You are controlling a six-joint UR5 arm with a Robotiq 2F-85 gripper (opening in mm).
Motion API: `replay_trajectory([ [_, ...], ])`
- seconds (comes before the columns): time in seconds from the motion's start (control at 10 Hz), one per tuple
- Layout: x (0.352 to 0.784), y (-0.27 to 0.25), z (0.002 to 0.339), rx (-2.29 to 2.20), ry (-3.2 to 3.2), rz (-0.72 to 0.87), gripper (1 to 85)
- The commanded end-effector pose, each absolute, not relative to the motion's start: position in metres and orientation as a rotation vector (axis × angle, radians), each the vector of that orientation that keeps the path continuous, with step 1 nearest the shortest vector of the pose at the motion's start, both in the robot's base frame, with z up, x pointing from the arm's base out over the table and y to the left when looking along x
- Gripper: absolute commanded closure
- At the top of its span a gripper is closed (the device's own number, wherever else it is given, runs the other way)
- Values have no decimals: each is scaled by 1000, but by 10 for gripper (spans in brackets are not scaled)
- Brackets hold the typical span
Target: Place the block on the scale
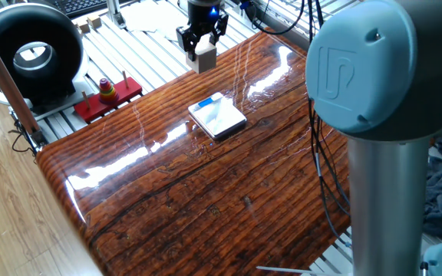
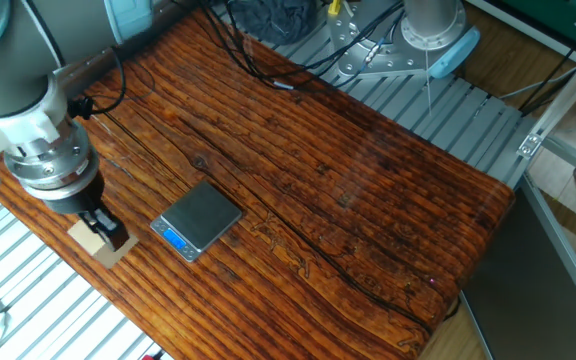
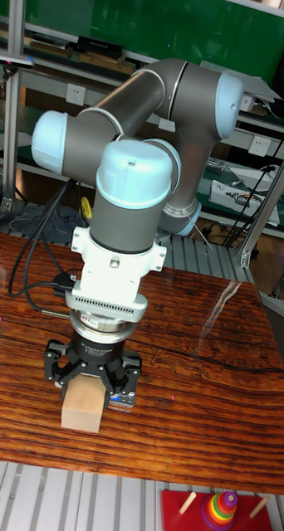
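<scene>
The block (image 1: 203, 56) is a light tan wooden cube at the far edge of the wooden table, beyond the scale (image 1: 218, 116). My gripper (image 1: 201, 44) comes down on it from above and is shut on the block, a finger on each side. In the other fixed view the block (image 2: 92, 239) hangs over the table's left edge under the gripper (image 2: 102, 228), left of the scale (image 2: 198, 220). The tall view shows the block (image 3: 82, 407) between the fingers of the gripper (image 3: 90, 383). It does not touch the table. The scale is bare.
A red toy base (image 1: 107, 96) with stacked rings lies off the table's left side, next to a black round device (image 1: 29, 52). A keyboard (image 1: 83, 6) sits at the back. Black cables (image 2: 258, 62) trail over the table's far corner. The arm's large joint (image 1: 367, 69) fills the right foreground.
</scene>
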State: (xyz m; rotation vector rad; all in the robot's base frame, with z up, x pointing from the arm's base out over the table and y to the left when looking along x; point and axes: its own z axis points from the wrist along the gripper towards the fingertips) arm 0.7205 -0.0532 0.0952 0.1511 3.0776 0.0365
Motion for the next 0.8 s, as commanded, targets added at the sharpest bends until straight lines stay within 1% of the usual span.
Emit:
replay_trajectory([
  [0.0,698,-55,110,297,3121,77,847],
  [0.1,689,-49,115,346,3140,125,847],
  [0.2,683,-45,118,368,3143,138,847],
  [0.4,674,-39,114,391,3119,107,847],
  [0.7,668,-24,114,445,3094,176,847],
])
